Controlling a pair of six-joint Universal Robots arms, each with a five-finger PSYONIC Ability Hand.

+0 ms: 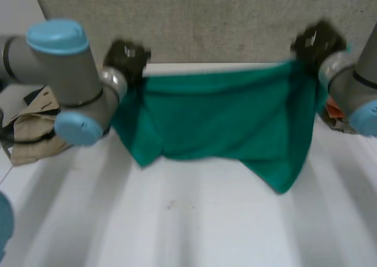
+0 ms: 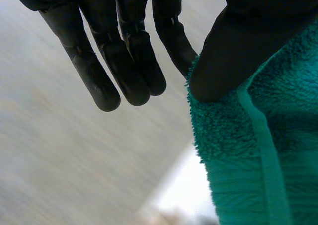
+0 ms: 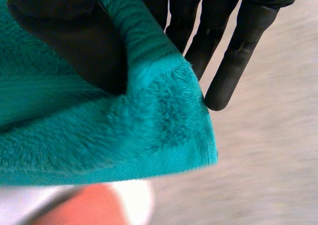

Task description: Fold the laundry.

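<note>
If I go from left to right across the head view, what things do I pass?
left arm → left hand → towel → right hand → right arm

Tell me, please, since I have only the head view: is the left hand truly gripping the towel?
Observer: Yes. The left wrist view shows the left hand pinching the towel under its thumb, right at the hemmed edge.
Operator: Thank you. Are its other fingers on the cloth as well?
Observer: No. They hang straight beside the edge, clear of the cloth.
Operator: And how does the right hand hold it?
Observer: In the right wrist view the right hand has its thumb pressed onto a corner of the towel, with fingers behind the cloth and the outer ones straight beside it.
</note>
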